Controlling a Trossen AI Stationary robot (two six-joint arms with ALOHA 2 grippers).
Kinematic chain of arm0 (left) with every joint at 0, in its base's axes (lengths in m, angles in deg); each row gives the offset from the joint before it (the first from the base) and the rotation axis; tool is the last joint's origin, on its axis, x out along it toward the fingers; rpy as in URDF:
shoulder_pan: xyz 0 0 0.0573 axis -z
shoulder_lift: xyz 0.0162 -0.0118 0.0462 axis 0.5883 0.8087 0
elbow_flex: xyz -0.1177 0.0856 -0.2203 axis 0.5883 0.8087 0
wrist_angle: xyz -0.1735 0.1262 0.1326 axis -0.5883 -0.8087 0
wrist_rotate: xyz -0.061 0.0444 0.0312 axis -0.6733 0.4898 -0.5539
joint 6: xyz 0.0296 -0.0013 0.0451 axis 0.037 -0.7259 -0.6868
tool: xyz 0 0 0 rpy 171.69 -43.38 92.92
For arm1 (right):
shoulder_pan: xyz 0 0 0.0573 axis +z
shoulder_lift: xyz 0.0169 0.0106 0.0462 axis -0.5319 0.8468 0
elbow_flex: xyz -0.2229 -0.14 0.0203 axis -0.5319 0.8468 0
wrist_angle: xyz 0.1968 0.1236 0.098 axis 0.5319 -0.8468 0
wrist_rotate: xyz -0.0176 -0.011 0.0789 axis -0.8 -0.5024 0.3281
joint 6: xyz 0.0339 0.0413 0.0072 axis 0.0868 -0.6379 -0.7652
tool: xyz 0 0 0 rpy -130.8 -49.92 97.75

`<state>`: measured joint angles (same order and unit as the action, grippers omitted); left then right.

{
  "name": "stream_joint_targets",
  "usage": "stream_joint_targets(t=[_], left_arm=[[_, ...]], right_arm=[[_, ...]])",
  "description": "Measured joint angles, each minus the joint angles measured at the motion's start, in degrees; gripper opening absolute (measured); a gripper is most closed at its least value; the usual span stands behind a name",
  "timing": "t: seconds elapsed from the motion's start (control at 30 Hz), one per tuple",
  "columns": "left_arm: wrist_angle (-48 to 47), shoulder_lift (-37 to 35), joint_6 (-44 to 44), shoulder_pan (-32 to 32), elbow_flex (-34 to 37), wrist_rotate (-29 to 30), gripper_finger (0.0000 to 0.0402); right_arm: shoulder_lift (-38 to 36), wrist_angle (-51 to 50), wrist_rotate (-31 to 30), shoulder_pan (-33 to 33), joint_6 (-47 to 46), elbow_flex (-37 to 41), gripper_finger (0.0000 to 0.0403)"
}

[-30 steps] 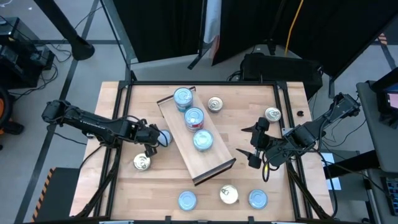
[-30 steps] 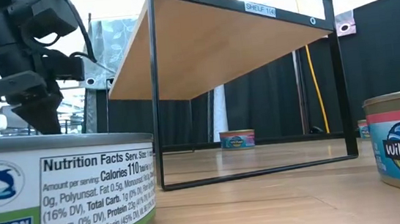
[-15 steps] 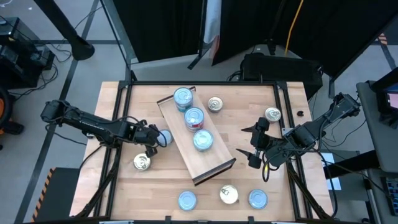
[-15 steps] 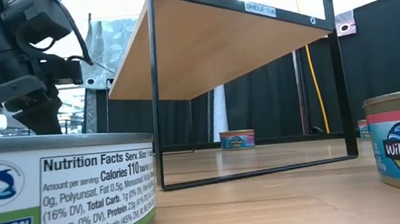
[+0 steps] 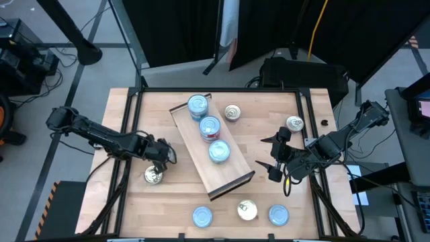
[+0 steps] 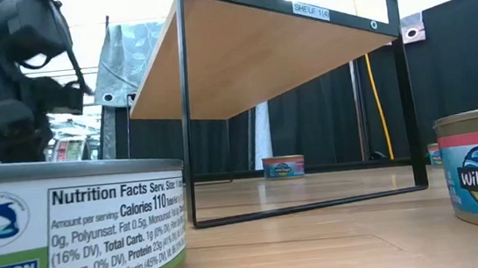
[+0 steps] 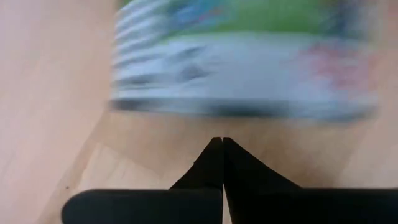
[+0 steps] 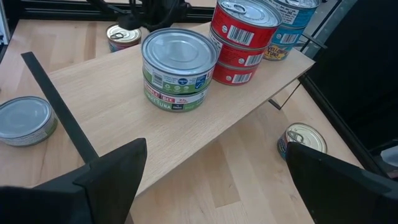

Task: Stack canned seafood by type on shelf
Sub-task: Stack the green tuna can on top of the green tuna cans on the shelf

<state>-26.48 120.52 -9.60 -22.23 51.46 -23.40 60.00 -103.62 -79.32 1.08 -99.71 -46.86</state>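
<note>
Only blurred tin (image 7: pixel 245 59) beyond left claw (image 7: pixel 222 142).

I see the shelf (image 5: pixel 211 151) lying diagonally mid-table, carrying three tin stacks (image 5: pixel 209 127) in a row. Loose tins (image 5: pixel 201 216) sit around it, some blue-topped, some silvery-gold (image 5: pixel 153 176), all but one upright.

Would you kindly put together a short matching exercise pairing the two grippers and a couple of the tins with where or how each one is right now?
Things:
1. left gripper
2. right gripper
3. red-labelled stack
4. gold-topped tin near the left arm

Places or states:
a. middle of three stacks on the shelf
b. fingers shut
c. on the tabletop, off the shelf
d. fingers wide open

Pairs: 1-b, 2-d, 3-a, 4-c
</note>
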Motion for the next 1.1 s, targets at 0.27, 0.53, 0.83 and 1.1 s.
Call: stream_joint_targets(t=[0.27,0.53,0.83,1.1], left_arm=[[0.83,-0.07,1.15,4.51,-4.22,-5.11,0.0000],[-2.92,-0.09,5.18,8.56,-16.83,6.41,0.0009],[-16.74,0.36,41.71,9.15,-19.35,27.02,0.0093],[-27.67,7.63,63.04,6.36,-18.21,32.87,0.0206]], right_arm=[[-0.02,-0.20,0.00,0.00,-0.09,-0.04,0.0375],[-0.02,-0.26,0.00,0.00,-0.02,-0.04,0.0375],[-0.02,0.03,0.00,0.00,0.00,-0.04,0.0375],[-0.02,0.01,0.26,0.00,0.39,-0.04,0.0375]])
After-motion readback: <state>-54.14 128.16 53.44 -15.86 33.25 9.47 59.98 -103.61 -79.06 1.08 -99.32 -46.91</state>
